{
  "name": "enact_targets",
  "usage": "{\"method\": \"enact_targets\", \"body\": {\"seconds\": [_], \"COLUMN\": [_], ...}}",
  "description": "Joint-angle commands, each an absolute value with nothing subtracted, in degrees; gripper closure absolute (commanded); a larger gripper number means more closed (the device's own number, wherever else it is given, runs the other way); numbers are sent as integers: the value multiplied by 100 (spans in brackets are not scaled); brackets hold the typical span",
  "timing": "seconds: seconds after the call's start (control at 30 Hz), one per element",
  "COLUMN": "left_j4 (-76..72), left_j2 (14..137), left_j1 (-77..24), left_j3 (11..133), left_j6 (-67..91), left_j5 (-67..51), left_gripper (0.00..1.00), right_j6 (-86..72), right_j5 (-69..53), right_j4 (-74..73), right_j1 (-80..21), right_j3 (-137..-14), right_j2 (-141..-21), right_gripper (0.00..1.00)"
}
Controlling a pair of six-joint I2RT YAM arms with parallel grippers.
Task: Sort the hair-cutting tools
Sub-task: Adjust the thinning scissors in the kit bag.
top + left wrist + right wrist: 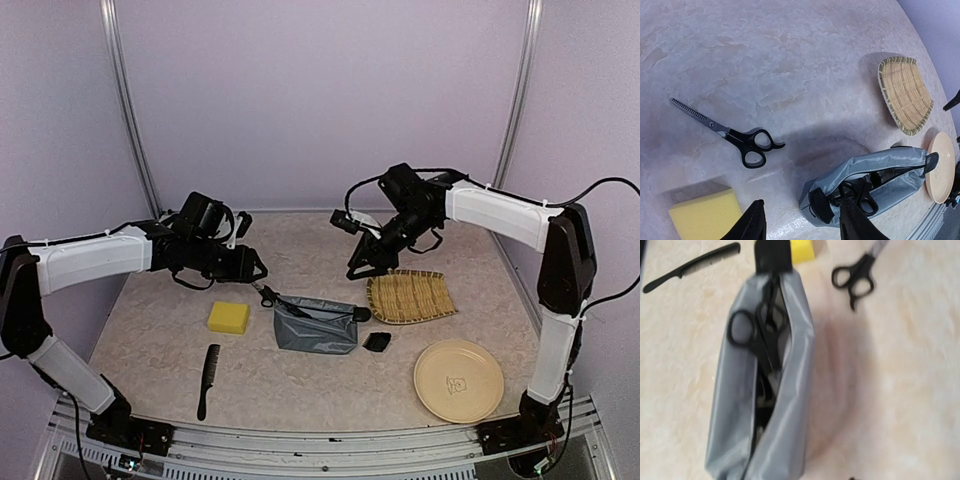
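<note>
The grey-blue pouch [315,325] lies open mid-table. One pair of black-handled scissors [757,337] sits in its mouth, also seen in the left wrist view [860,195]. Something dark and silver lies deeper inside; I cannot tell whether it is the clipper. The second pair of scissors [735,137] lies flat beside the pouch [268,296]. The black comb [208,380] lies front left. The small black guard [377,342] lies right of the pouch. My left gripper [252,268] [805,227] is open and empty above the pouch's end. My right gripper [368,270] hovers behind the pouch, jaws apart and empty.
A yellow sponge [228,317] lies left of the pouch. A woven basket [410,296] sits right of centre and a tan plate [458,380] at front right. Walls close the back and sides.
</note>
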State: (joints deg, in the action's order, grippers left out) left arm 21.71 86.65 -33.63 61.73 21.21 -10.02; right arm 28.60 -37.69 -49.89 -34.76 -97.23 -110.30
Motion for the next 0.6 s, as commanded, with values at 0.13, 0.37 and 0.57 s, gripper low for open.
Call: {"method": "enact_targets", "body": {"seconds": [0.13, 0.37, 0.57], "left_j4": [1689, 1422, 1335], "left_j2": [8738, 8879, 8938], "left_j1": [-3273, -3215, -3208], "left_j3": [5933, 5727, 5654], "left_j6": [2411, 2554, 2584], "left_j5": [-1632, -1859, -2019], "left_gripper": [55, 62, 70], "right_j6": [2738, 2700, 2619], "right_j5": [-2951, -2435, -2375], "right_j4": [-4321, -4207, -4067], "right_j1": [-4558, -5086, -5145], "right_j3": [-9930, -10334, -10368], "right_j2": [-11480, -12081, -12253], "right_gripper": [53, 52, 55]}}
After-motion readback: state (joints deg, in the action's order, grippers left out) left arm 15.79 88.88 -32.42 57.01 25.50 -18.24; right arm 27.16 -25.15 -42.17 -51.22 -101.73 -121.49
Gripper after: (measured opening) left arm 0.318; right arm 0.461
